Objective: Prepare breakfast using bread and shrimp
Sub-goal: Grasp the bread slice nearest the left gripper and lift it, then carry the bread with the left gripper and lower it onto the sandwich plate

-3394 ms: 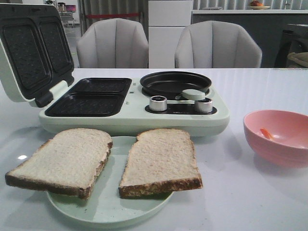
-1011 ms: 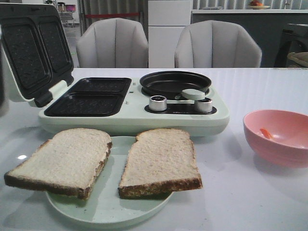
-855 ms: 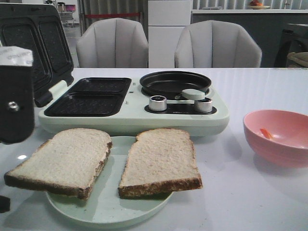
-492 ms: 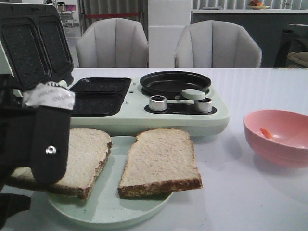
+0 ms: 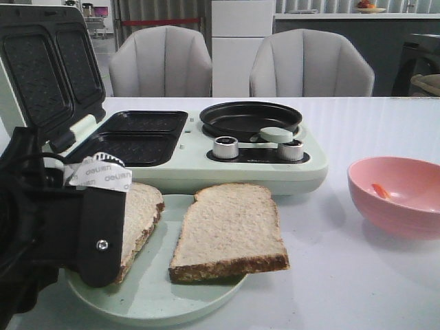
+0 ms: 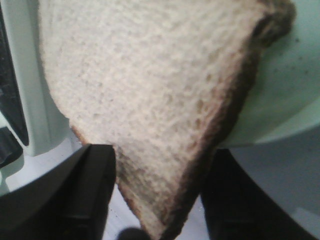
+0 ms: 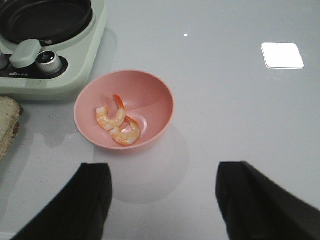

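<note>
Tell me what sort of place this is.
Probably a dining area beside a kitchen. Two upholstered chairs stand behind the white table, a breakfast maker sits on it, and a counter and white fridge-like cabinet lie beyond.

Nearest the robot sits the plate (image 5: 155,302), two slices of bread (image 5: 230,230) on it side by side. The left gripper (image 6: 157,200) is down over the left slice (image 6: 150,95), a finger on either side of its corner, which sticks out past the plate rim. Right behind the plate stands the breakfast maker (image 5: 185,168): twin grill wells on its left with the lid (image 5: 45,69) propped up to the left of them, the round pan (image 5: 251,118) on its right, two knobs (image 5: 225,147) in front of the pan. Off to the right, well apart, the bowl (image 7: 125,110) holds two shrimp (image 7: 117,125), touching. Two chairs (image 5: 161,62) stand behind the table (image 5: 371,275).
</note>
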`<action>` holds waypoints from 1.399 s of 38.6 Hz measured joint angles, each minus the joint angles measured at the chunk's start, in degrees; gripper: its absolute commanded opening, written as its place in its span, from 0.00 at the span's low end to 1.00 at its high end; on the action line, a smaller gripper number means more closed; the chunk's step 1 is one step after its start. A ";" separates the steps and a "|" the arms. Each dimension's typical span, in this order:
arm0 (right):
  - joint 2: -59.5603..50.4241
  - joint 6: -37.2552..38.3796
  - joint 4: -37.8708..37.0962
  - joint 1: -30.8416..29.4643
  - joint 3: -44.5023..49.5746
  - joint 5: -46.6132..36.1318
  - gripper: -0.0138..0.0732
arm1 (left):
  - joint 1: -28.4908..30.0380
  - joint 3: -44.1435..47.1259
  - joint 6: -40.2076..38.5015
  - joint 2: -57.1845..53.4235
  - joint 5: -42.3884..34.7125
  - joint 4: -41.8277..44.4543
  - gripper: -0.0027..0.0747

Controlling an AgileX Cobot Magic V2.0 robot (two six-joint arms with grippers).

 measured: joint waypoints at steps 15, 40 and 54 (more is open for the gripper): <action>0.00 0.00 0.00 0.00 0.00 0.00 0.79 | -0.71 0.00 -0.10 -0.56 2.05 -0.90 0.16; 0.00 0.00 0.00 0.00 0.00 0.00 0.79 | -2.90 -6.64 7.50 -21.89 9.11 -2.30 0.16; 0.00 0.00 0.00 0.00 0.00 0.00 0.79 | 10.69 -19.42 11.79 -15.50 0.40 -2.21 0.16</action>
